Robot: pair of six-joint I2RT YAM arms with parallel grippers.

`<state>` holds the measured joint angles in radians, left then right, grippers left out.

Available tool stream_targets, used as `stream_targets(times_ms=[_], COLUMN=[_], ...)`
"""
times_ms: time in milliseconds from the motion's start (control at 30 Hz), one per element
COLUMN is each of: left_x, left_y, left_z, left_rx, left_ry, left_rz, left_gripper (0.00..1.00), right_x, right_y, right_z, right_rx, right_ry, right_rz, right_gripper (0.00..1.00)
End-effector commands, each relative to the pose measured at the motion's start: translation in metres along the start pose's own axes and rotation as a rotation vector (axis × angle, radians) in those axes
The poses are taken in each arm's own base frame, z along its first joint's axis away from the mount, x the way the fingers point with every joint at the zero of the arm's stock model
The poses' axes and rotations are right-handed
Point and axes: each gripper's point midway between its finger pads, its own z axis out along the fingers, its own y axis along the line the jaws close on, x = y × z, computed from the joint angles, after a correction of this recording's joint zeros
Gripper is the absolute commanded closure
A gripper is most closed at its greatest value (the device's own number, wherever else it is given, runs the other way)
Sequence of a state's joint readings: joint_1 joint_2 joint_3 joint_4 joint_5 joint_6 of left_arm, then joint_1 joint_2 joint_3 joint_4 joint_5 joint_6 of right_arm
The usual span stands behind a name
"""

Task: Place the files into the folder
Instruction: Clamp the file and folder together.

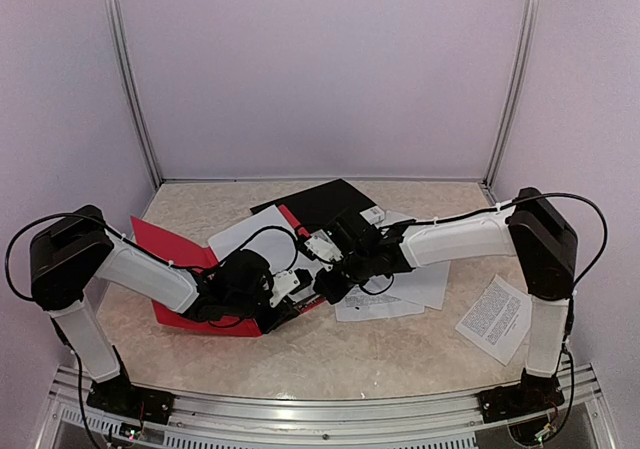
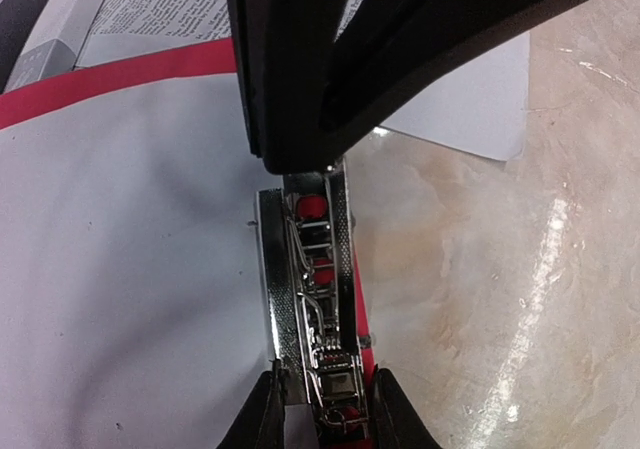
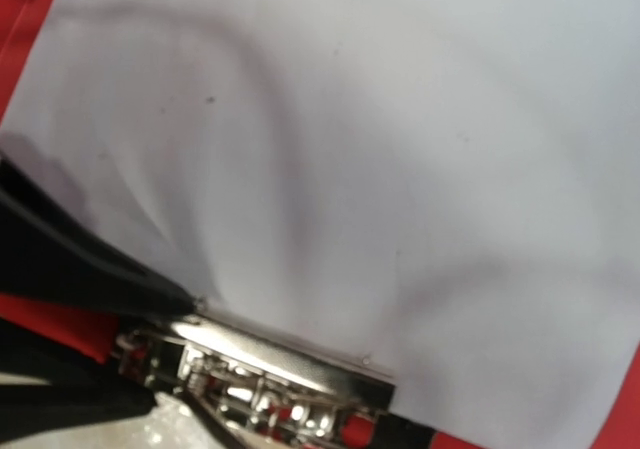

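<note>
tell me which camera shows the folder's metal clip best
The left wrist view: the metal clip runs down mid-frame, sharp, with its springs and lever plain. The right wrist view catches the clip only along the bottom edge, blurred and partly cut off. In the top external view it is small and partly hidden.

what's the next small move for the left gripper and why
Probably hold the metal clip still while the right gripper works it: the left gripper pinches its end, and the white sheet lies on the red folder with its edge against the clip, seemingly not clamped yet.
</note>
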<state>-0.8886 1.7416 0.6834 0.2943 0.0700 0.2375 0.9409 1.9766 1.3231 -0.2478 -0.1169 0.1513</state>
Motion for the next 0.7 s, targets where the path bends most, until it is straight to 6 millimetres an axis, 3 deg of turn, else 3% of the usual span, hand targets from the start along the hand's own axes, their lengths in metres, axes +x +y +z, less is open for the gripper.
stream_targets(times_ms=[0,667], left_x=[0.03,0.032], left_y=[-0.011,-0.014], left_z=[0.001,0.002], left_rx=[0.052,0.068], left_ry=[0.101,0.108], left_rz=[-0.016,-0.015], left_gripper=[0.81,0.82], right_x=[0.04,0.06], right_y=[-0.017,-0.043], right_z=[0.015,0.041], right_rx=[0.012,0.005], right_ry=[0.096,0.111], right_rz=[0.028,0.037], right_gripper=[1.0,1.0])
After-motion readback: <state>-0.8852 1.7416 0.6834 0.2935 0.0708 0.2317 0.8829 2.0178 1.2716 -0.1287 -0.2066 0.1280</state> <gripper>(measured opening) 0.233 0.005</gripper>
